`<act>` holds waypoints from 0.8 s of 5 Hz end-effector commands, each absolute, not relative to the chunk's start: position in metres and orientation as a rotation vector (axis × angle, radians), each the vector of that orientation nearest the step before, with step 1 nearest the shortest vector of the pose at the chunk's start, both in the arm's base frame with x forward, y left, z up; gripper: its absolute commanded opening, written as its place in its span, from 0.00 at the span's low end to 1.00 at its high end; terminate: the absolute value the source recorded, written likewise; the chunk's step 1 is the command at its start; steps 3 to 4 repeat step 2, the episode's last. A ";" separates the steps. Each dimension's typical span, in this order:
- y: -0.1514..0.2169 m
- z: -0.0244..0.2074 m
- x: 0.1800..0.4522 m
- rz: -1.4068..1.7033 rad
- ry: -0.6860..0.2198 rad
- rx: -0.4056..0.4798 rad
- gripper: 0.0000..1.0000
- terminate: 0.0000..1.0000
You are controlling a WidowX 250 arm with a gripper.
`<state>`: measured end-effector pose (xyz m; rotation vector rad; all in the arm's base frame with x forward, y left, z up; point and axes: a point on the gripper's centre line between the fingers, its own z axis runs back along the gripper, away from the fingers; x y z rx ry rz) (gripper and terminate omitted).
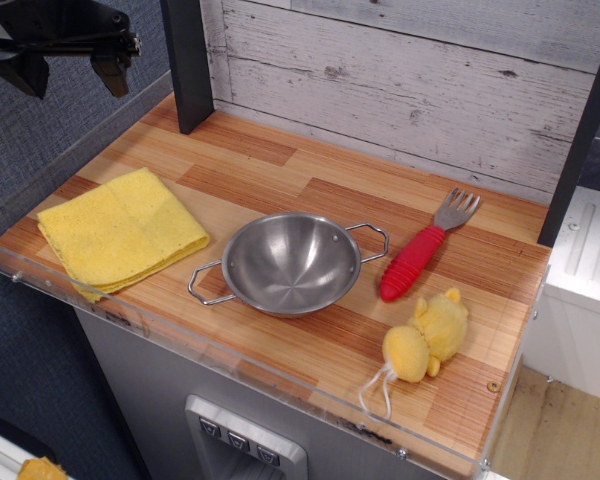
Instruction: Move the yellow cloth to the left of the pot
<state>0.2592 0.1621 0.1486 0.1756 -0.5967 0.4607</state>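
Note:
The yellow cloth (120,231) lies flat and folded on the wooden counter at the left, left of the pot. The pot (291,263) is a shiny steel bowl with two wire loop handles, standing upright and empty in the middle. My gripper (68,76) is high at the top left, above and behind the cloth, well clear of it. Its two dark fingers hang apart and hold nothing.
A fork with a red handle (420,253) lies right of the pot. A small yellow plush toy with a white string (425,339) sits at the front right. A dark post (186,62) stands at the back left. A clear rim (180,330) edges the counter front.

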 end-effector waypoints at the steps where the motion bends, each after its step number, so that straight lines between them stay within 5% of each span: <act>1: 0.161 0.156 0.253 0.468 -0.624 0.190 1.00 0.00; 2: 0.161 0.156 0.253 0.468 -0.624 0.190 1.00 1.00; 4: 0.161 0.156 0.253 0.468 -0.624 0.190 1.00 1.00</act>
